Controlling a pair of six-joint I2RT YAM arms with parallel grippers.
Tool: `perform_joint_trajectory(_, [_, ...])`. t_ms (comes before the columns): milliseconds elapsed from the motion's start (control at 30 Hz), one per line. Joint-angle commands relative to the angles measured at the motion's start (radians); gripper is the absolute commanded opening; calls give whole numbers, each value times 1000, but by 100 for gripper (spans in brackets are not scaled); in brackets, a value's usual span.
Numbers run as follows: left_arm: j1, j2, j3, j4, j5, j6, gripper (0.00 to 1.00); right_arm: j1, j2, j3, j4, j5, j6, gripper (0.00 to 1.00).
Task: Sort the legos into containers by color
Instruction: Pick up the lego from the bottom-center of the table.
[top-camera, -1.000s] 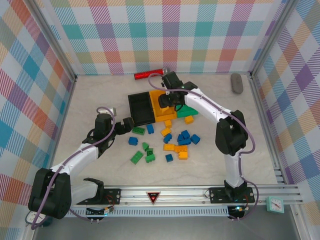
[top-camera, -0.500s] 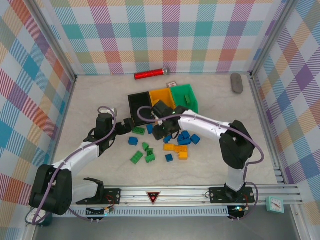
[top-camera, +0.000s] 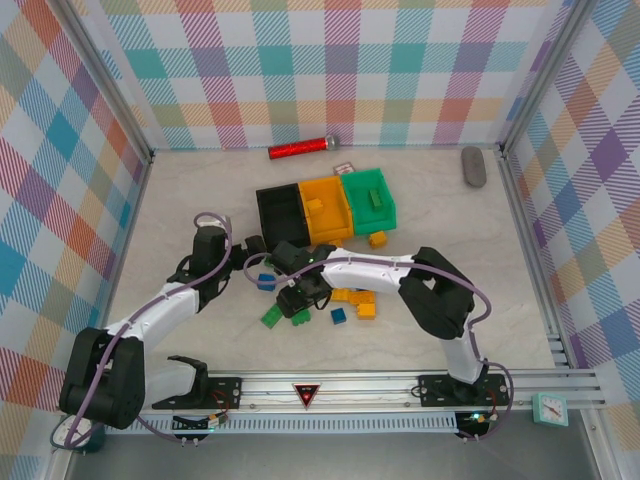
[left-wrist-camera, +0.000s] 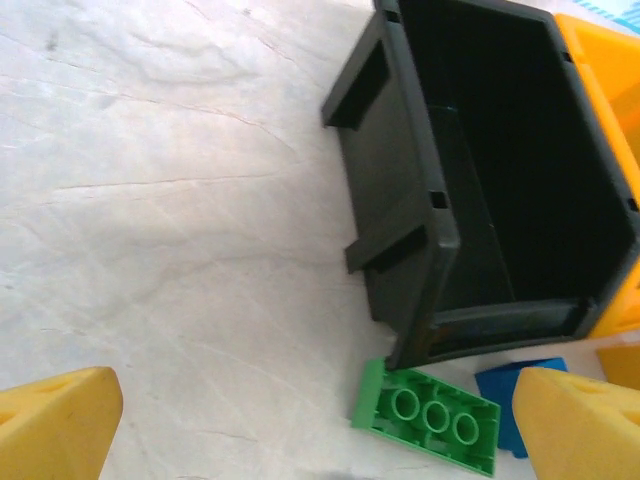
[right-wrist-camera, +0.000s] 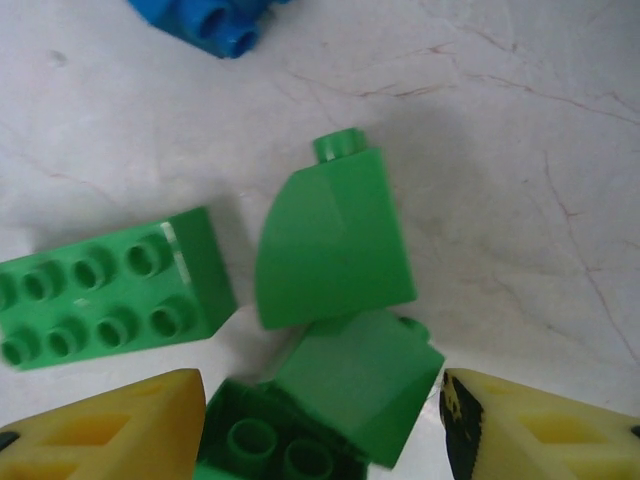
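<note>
My right pincer (right-wrist-camera: 320, 410): wide, straddling a green brick (right-wrist-camera: 350, 375) crowded by other greens.
My left pincer (left-wrist-camera: 315, 400): wide, empty, beside the bare black bin (left-wrist-camera: 400, 200).
To do: most legos (top-camera: 350, 296) loose on the table (top-camera: 180, 200).
Done: a piece each in orange bin (top-camera: 335, 226), green bin (top-camera: 355, 185).
Far: red cylinder (top-camera: 300, 149), grey oval (top-camera: 473, 165), harmless.
</note>
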Motion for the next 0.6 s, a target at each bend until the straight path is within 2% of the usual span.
perform_joint_trajectory(0, [-2,-48,8,-30,-96,-36,100,-2,26,65,4,76,-3,64])
perform_joint_trajectory(267, [10,-47,6,-29,-79,-53,100,-12,81,113,25,99,-13,62])
perform_joint_trajectory(400, [13,-24,19,-50,-107,-54,100,-14,109,149,6,74,-5,54])
perform_joint_trajectory(567, [18,-18,22,-50,-89,-57,100,-13,122,139,4,68,-6,52])
